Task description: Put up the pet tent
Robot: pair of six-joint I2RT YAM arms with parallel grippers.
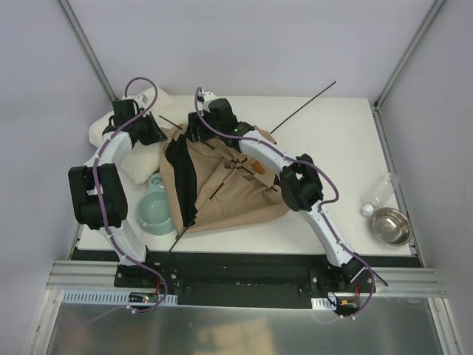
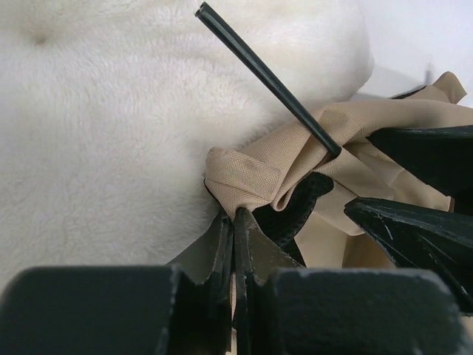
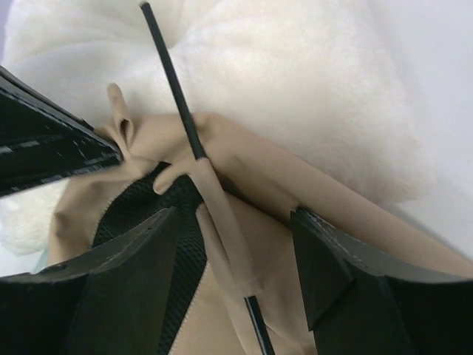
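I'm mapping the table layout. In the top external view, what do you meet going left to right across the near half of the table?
green bowl → pet tent → steel bowl

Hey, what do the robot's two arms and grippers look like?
The left arm and right arm match: white rounded links between bulky black joint blocks, with a purple cable looping along each. Their fingers are matte black and wedge-shaped.
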